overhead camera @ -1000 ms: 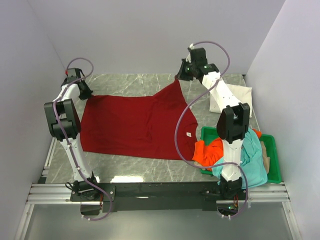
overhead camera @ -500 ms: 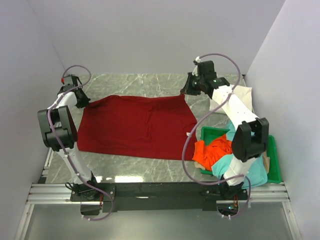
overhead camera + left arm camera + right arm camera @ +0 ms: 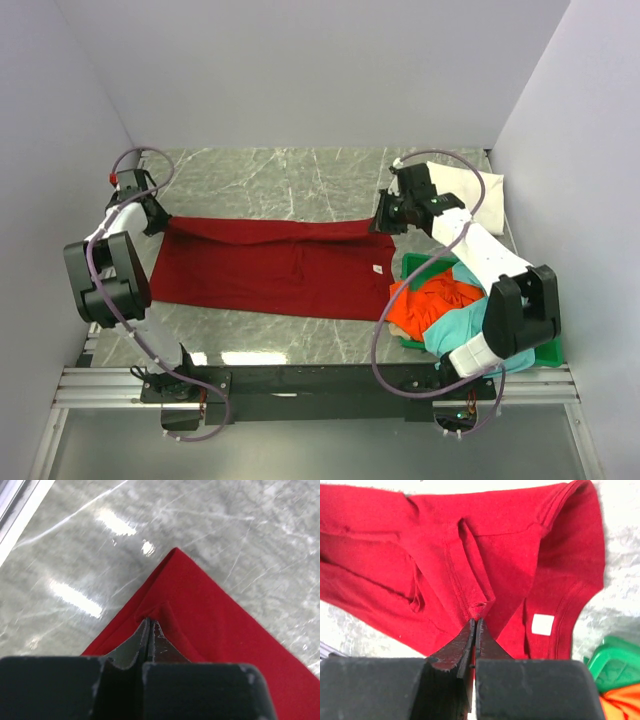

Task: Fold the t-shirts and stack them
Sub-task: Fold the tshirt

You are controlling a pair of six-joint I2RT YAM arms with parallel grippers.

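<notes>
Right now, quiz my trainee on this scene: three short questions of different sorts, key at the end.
1. True or false: the left tool and the right tool are both shut on the dark red t-shirt.
2. Where does the orange t-shirt lie? A: in the green tray; B: on the dark red t-shirt; C: held in the right tool.
3. Fill in: the shirt heaped beside the orange one is ____.
Key: 1 true; 2 A; 3 teal, the teal t-shirt.

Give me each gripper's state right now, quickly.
Left gripper: shut on a corner of the dark red t-shirt.
Right gripper: shut on a fold of the same t-shirt.
</notes>
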